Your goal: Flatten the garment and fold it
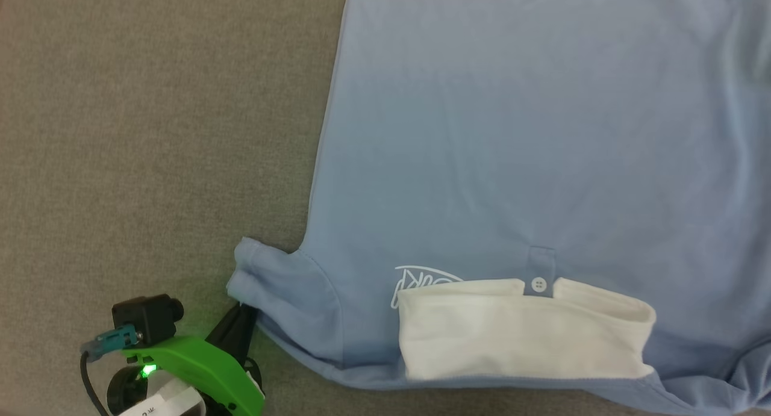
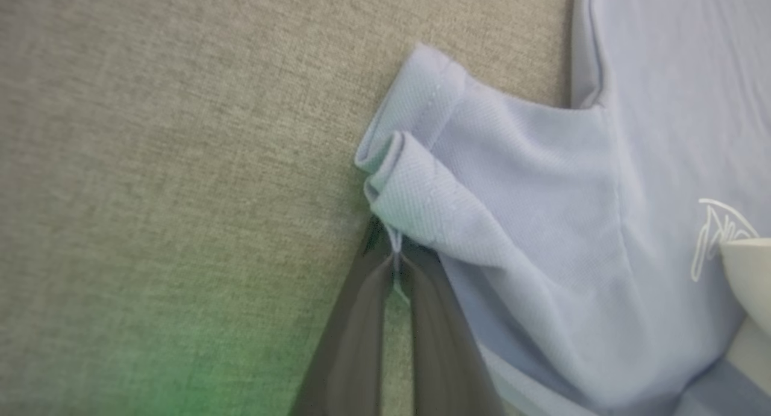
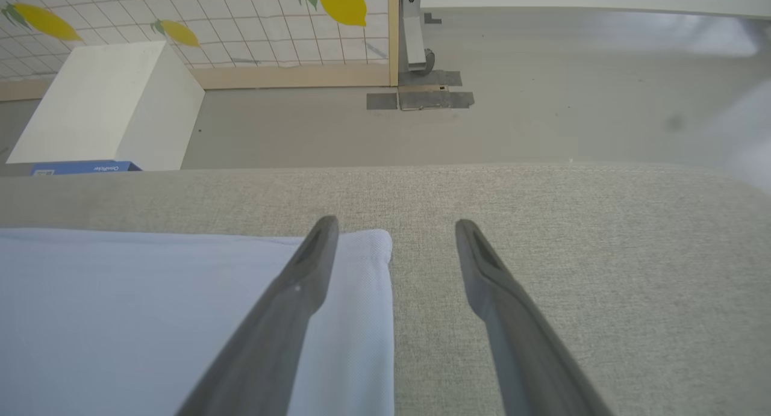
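The garment (image 1: 512, 133), a light blue knit shirt, lies spread on a grey woven surface (image 1: 150, 133). Its white collar (image 1: 518, 332) and a white printed mark (image 1: 415, 280) are at the near edge. The short sleeve (image 2: 470, 181) is bunched and rolled at its hem. My left gripper (image 2: 394, 256) is shut, pinching the sleeve's hem edge between its dark fingertips; in the head view this gripper (image 1: 241, 316) sits at the lower left under a green housing. My right gripper (image 3: 396, 225) stands open just above a squared corner of the garment (image 3: 181, 307), one finger over cloth, the other over bare surface.
Beyond the surface's far edge lies grey floor with a white box (image 3: 108, 103), a blue box (image 3: 84, 167), a lemon-patterned panel (image 3: 241, 18) and a metal stand on a wheel (image 3: 415, 37). Bare woven surface lies left of the garment.
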